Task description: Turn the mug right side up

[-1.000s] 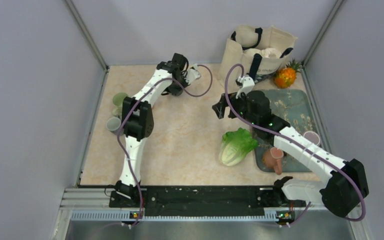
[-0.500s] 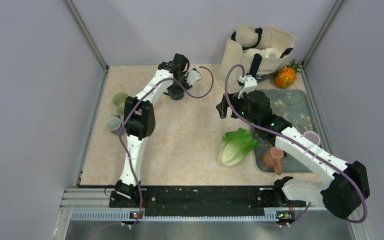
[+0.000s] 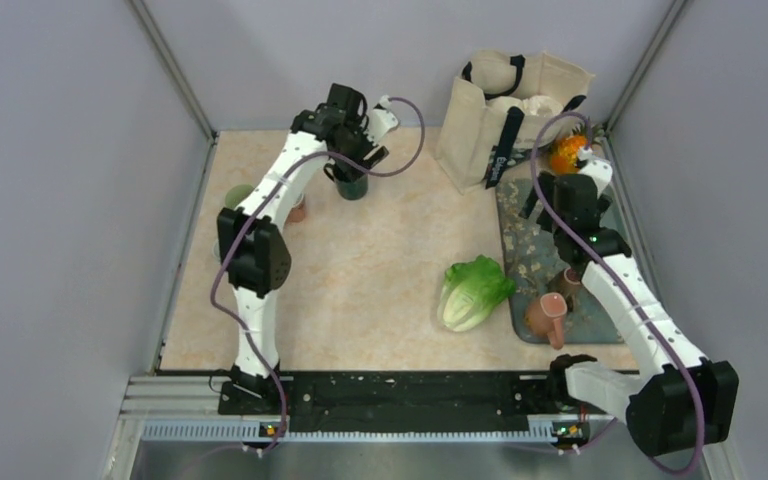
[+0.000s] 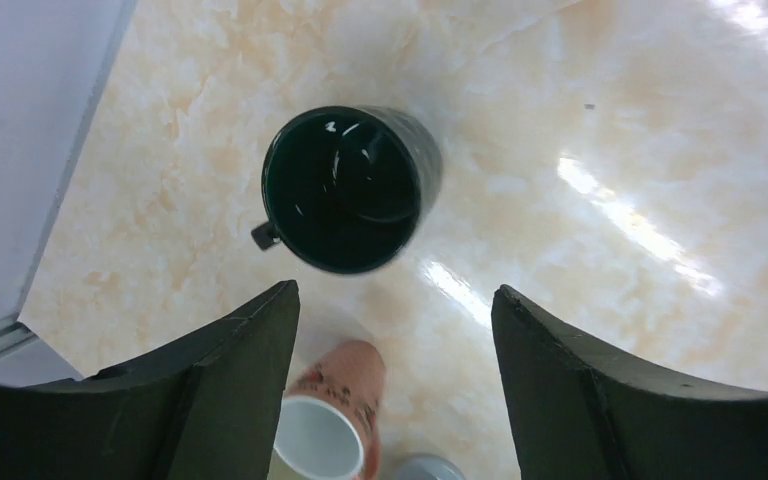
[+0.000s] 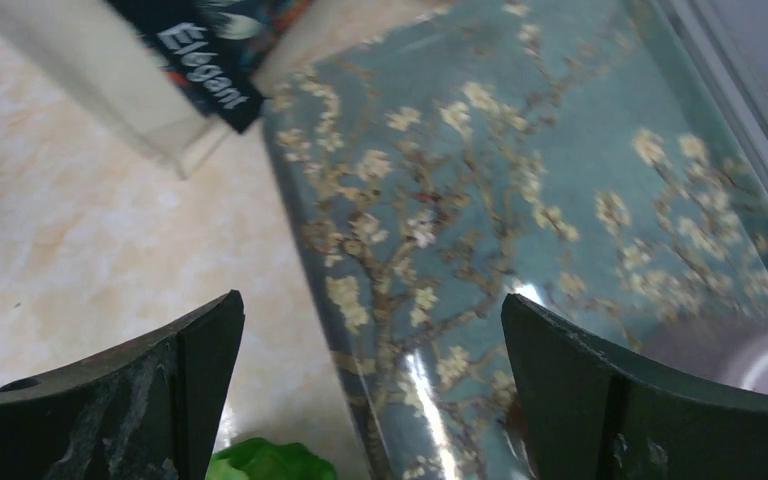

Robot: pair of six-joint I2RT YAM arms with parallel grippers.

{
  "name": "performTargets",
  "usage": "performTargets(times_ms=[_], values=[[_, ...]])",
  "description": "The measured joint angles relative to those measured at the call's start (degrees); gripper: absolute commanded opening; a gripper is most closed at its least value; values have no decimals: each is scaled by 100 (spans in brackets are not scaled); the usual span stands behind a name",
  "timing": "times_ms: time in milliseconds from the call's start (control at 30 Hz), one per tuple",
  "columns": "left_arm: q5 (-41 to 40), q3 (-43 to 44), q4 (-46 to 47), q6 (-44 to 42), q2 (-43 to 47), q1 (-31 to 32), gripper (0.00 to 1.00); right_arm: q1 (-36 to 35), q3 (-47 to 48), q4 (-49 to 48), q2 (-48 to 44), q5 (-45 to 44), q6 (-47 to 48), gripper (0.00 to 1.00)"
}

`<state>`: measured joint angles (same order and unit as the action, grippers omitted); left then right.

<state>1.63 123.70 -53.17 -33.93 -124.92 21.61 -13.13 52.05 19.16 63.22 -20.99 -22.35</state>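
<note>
The pale marbled desk (image 3: 390, 260) carries everything. At its far right corner stands a cream tote bag (image 3: 515, 100) with black straps, and in front of it a teal tray (image 3: 525, 265) with a blossom pattern lies along the right edge. A green lettuce (image 3: 472, 290) lies on the desk with one end against the tray's left side. A small pineapple (image 3: 567, 152) sits at the tray's far end, partly hidden behind the right arm.

The right arm reaches out over the tray. The right gripper (image 5: 370, 300) hangs above the tray's far left corner, near the bag's strap, with its fingers spread wide and nothing between them. On the near end of the tray lies a brown mug (image 3: 545, 317), and the wrist view catches the rim of a pale purple cup (image 5: 730, 350) at its edge.

The left arm stretches to the far left part of the desk. The left gripper (image 4: 395, 292) hovers over the dark green mug (image 3: 352, 186), jaws apart and clear of it. That mug stands upright on the desk with its mouth up and its handle (image 4: 265, 236) pointing toward the left wall. Just beside it on the near side a pink cup (image 4: 335, 420) stands upright, open end up. A light green cup (image 3: 237, 196) sits farther left by the wall, and a grey rim (image 4: 425, 468) barely shows at the bottom of the wrist view.
</note>
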Motion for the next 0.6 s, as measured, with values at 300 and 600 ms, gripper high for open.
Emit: performTargets(times_ms=[300, 600], values=[[1001, -2177, 42, 614, 2796, 52, 76, 319, -177, 1729, -549, -557, -1349, 94], [1228, -3644, 57, 769, 3353, 52, 75, 319, 2, 3650, -1226, 203, -2247, 94]])
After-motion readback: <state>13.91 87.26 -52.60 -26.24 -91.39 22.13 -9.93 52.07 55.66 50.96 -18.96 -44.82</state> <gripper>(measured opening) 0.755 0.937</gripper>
